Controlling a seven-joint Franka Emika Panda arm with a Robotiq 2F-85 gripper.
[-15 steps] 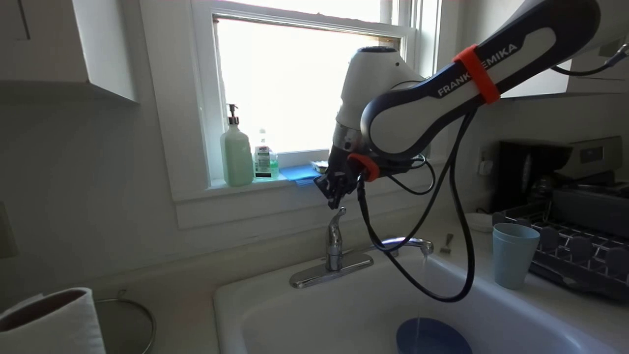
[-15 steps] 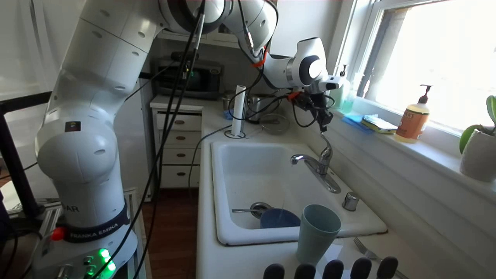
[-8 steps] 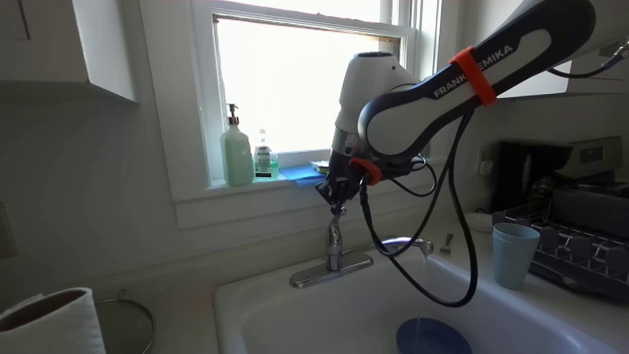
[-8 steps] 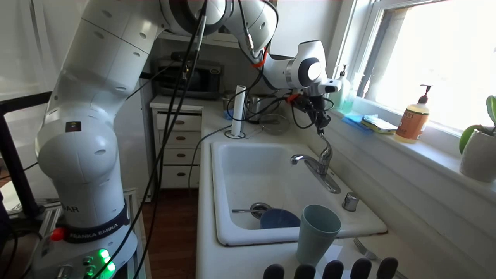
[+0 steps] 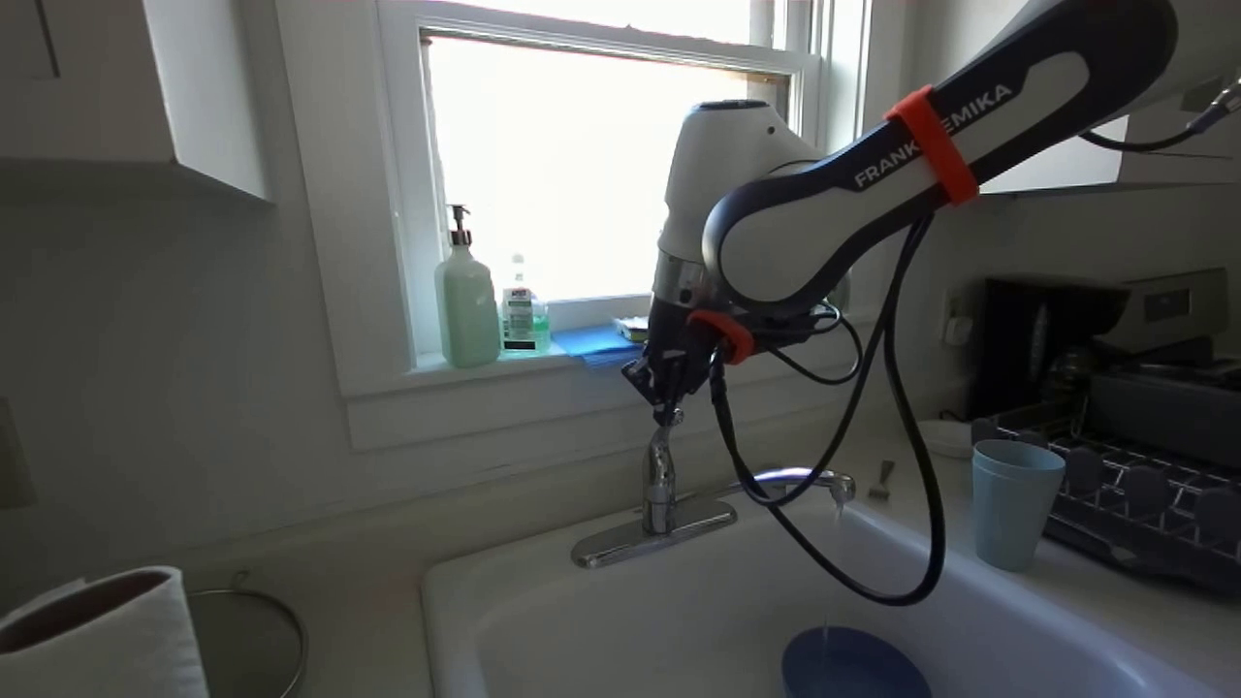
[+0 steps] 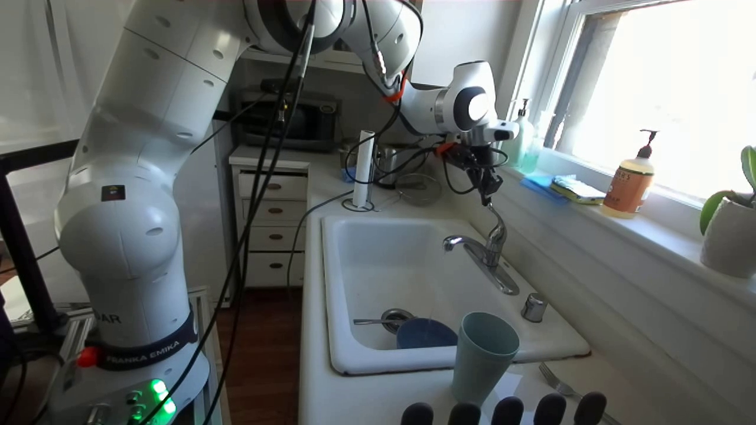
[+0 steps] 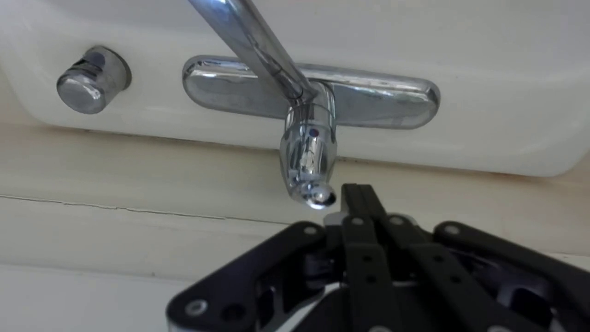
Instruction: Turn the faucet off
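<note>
the gripper (image 7: 358, 188), jaws pressed together on nothing, sits just beside the lever (image 7: 308, 161) of the faucet (image 7: 309, 114) on the sink ledge (image 7: 484, 133), presumably poised for the turn-off push, which needs steady pressure until the water (image 5: 839, 514) stops.

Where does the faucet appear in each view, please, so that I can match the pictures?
In an exterior view: faucet, lower middle, just right of centre.
In an exterior view: faucet, right of centre, slightly below mid-height.
Wrist view: faucet, upper middle, cut off by the top edge.
Shared landmark: the white sink, which the faucet stands on.
</note>
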